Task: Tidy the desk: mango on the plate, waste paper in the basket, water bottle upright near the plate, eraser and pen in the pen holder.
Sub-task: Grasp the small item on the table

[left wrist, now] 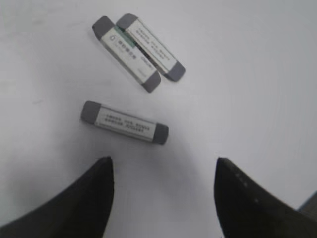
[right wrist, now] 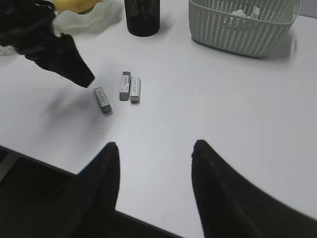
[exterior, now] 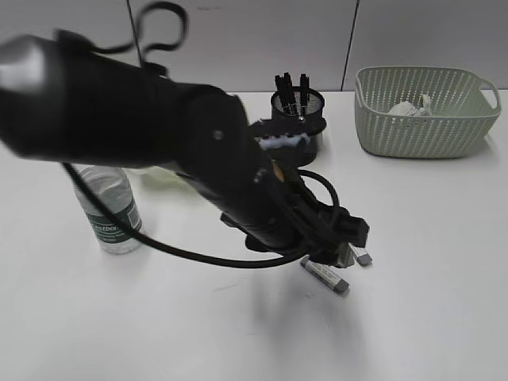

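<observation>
Three grey-ended white erasers lie on the desk (left wrist: 257,99): one eraser (left wrist: 125,122) just ahead of my left gripper (left wrist: 163,163), two more (left wrist: 126,53) side by side beyond it. That gripper is open and holds nothing, hovering low over them (exterior: 341,254). My right gripper (right wrist: 156,146) is open and empty near the front desk edge, well short of the erasers (right wrist: 102,99). The black mesh pen holder (exterior: 298,107) holds dark pens (exterior: 292,87). The mango (right wrist: 74,5) lies on the green plate (right wrist: 91,20). The water bottle (exterior: 111,210) stands upright. Waste paper (exterior: 409,107) is in the basket (exterior: 429,127).
My left arm (exterior: 159,119) stretches across the exterior view and hides most of the plate and mango there. The desk's front edge (right wrist: 44,161) runs just below my right gripper. Bare white tabletop lies between the erasers and the basket.
</observation>
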Controlling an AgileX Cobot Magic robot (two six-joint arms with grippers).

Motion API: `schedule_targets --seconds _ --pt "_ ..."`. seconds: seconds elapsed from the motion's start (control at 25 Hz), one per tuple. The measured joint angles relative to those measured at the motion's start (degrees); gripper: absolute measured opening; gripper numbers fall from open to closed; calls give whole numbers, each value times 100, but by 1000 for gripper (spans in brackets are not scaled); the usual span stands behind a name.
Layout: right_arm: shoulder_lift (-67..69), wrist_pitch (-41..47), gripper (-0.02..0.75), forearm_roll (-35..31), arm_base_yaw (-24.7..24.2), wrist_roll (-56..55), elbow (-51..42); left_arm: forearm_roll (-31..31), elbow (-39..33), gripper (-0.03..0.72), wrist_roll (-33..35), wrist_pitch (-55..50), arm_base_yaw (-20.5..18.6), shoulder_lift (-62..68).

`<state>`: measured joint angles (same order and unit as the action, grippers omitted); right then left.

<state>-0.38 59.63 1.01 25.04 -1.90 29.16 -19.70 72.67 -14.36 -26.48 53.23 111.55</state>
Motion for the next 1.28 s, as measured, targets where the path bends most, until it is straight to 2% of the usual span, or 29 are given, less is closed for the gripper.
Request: schedule_targets --seconds 0.2,0.4,0.52,0.68,0.8,0.88,0.96,1.0,1.2,1.28 --pt "0 0 382 0 0 0 0 444 898 452 -1556 -115 0 927" --pt "0 0 382 0 0 0 0 1187 1160 440 -3525 -371 12 1347" --pt "0 0 382 0 0 0 0 1500 1187 433 -4275 -519 35 1375" --pt "0 0 382 2 0 0 0 1598 1198 417 -4833 -560 35 1443" --pt "0 0 382 6 0 -5 0 1644 1233 372 -5016 -545 52 1474" --pt "0 0 382 6 0 -5 0 1650 1238 283 -5049 -531 61 1505" --pt "0 0 382 18 0 -5 0 1699 1238 160 -5062 -531 66 1518" --pt "0 0 382 31 0 -5 0 1739 1238 129 -5062 -521 73 1518" --pt "0 0 382 45 0 -5 0 2102 1239 133 -5086 -457 94 1496" --pt "0 0 382 49 0 -5 0 2821 1206 132 -5086 -388 98 1370"
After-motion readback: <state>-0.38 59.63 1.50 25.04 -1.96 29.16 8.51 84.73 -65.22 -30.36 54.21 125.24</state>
